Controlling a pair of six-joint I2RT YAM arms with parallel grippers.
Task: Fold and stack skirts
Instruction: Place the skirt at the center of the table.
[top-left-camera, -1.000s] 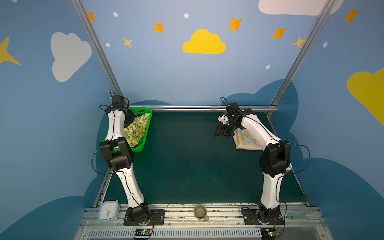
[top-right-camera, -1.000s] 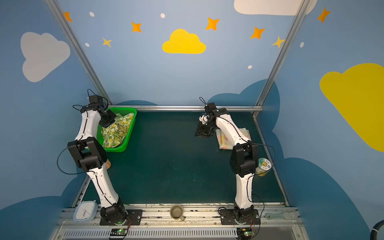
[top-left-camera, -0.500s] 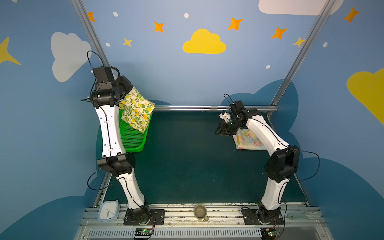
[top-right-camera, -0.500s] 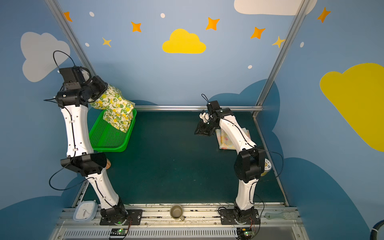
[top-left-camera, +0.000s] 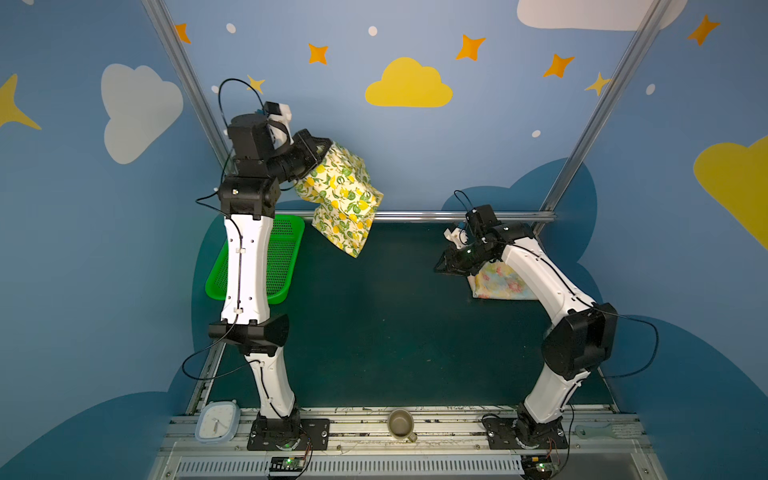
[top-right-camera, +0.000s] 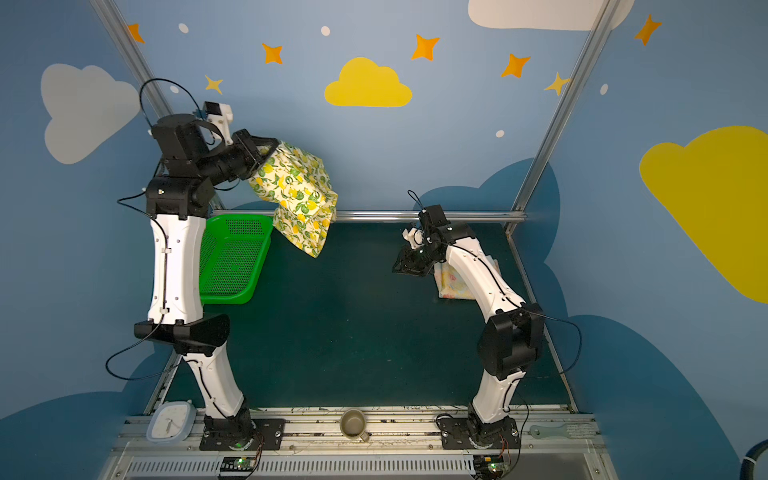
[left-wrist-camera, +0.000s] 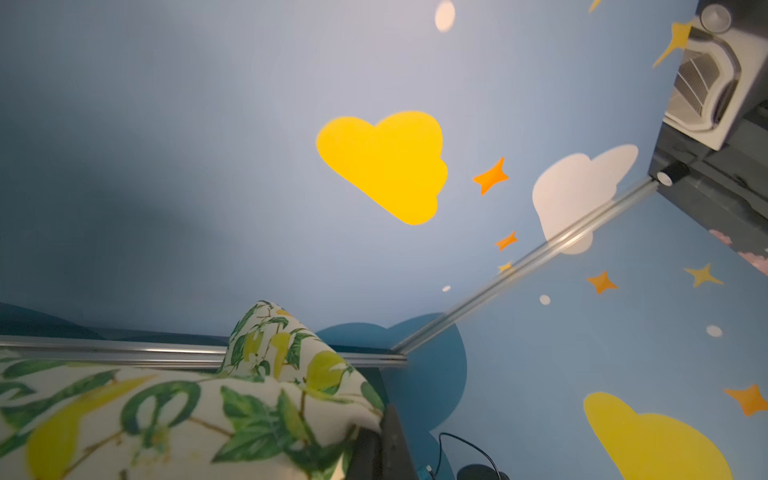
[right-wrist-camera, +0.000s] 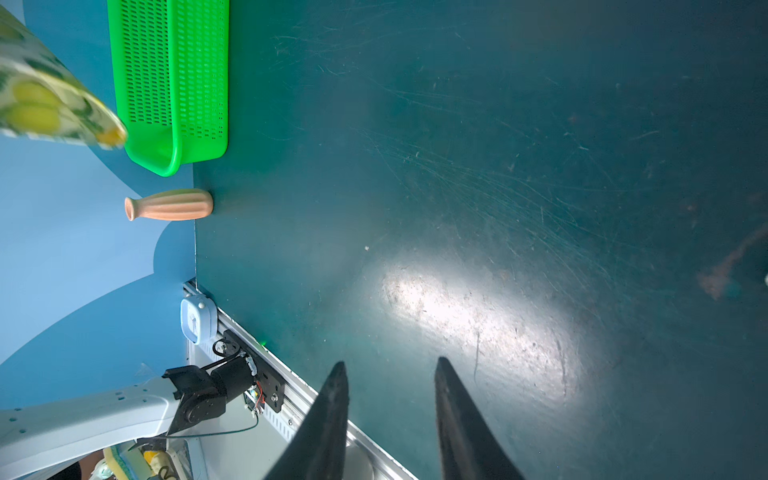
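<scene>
Lower lemon skirt (top-left-camera: 340, 199), clamped in left gripper (top-left-camera: 323, 150), quickly onto table (top-left-camera: 374, 332); keep right gripper (right-wrist-camera: 390, 361), jaws apart and empty, ready.

Both top views look down on the green mesh basket (top-left-camera: 286, 253) (top-right-camera: 235, 259) from high; the right wrist view faces it lower, nearer; the left wrist view faces the wall (left-wrist-camera: 166, 124) behind it.
</scene>
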